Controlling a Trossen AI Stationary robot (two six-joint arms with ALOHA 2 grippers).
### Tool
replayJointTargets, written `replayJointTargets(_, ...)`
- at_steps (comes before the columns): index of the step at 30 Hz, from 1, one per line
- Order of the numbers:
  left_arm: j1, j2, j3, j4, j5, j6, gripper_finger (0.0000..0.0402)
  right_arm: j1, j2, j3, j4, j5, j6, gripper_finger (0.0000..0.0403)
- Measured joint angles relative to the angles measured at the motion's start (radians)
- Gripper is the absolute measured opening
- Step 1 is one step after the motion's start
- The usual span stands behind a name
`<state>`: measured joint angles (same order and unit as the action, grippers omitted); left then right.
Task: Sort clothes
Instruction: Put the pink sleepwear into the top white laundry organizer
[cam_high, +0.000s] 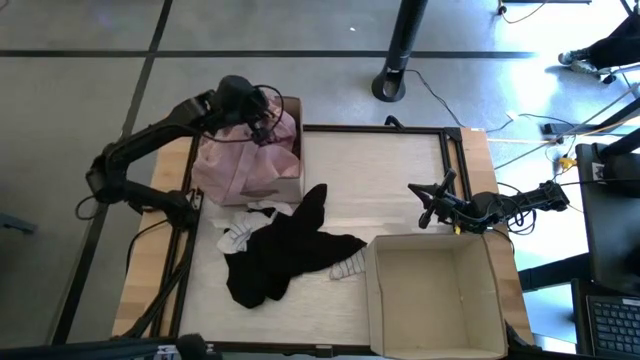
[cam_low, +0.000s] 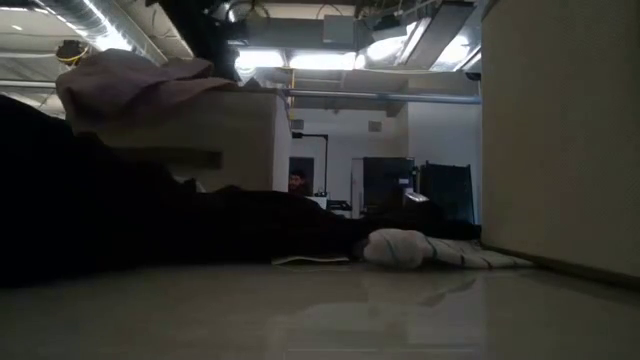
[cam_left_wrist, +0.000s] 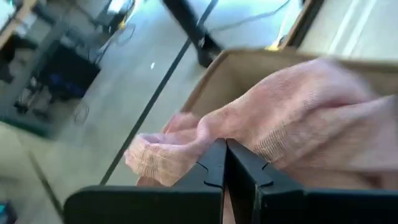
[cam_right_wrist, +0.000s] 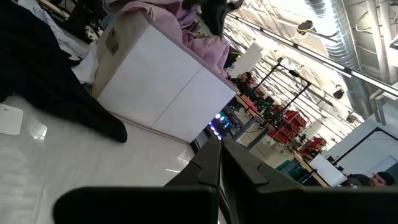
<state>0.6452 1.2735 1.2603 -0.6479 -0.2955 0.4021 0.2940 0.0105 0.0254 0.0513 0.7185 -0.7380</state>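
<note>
Black soft garments (cam_high: 275, 262) and a white striped sock (cam_high: 348, 266) lie unsorted mid-table beside the empty tan cardboard box (cam_high: 436, 292). Right gripper (cam_high: 428, 210) waits shut, empty. Farther off, left gripper (cam_high: 262, 127) pinches the pale pink cloth (cam_high: 240, 160) heaped over the far box (cam_high: 290, 186).

Two cardboard boxes (cam_high: 435, 290) (cam_high: 285, 185) on table (cam_high: 380, 180); person (cam_low: 296, 181) behind.

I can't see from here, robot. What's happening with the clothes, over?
Left gripper shut on pink garment over left box. Right gripper shut, empty, waiting. Black clothes unsorted on table.
</note>
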Motion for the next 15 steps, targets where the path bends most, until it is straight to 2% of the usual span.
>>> replayJointTargets(4, -0.083, -0.074, 0.060, -0.048, 0.005, -0.030, 0.0000, 0.000, 0.000, 0.000, -0.001, 0.016, -0.002, 0.0017)
replayJointTargets(6, -0.142, -0.116, 0.105, -0.124, 0.014, -0.082, 0.0000, 0.000, 0.000, 0.000, -0.001, 0.021, -0.002, 0.0017)
replayJointTargets(8, -0.197, -0.149, 0.157, -0.251, 0.108, -0.165, 0.0000, 0.000, 0.000, 0.000, -0.001, 0.023, -0.003, 0.0017)
replayJointTargets(12, -0.263, -0.186, 0.212, -0.545, 0.393, -0.398, 0.0000, 0.000, 0.000, 0.000, -0.001, 0.025, -0.003, 0.0017)
replayJointTargets(15, -0.311, -0.209, 0.189, -0.732, 0.414, -0.504, 0.0000, 0.000, 0.000, 0.000, -0.001, 0.026, -0.004, 0.0017)
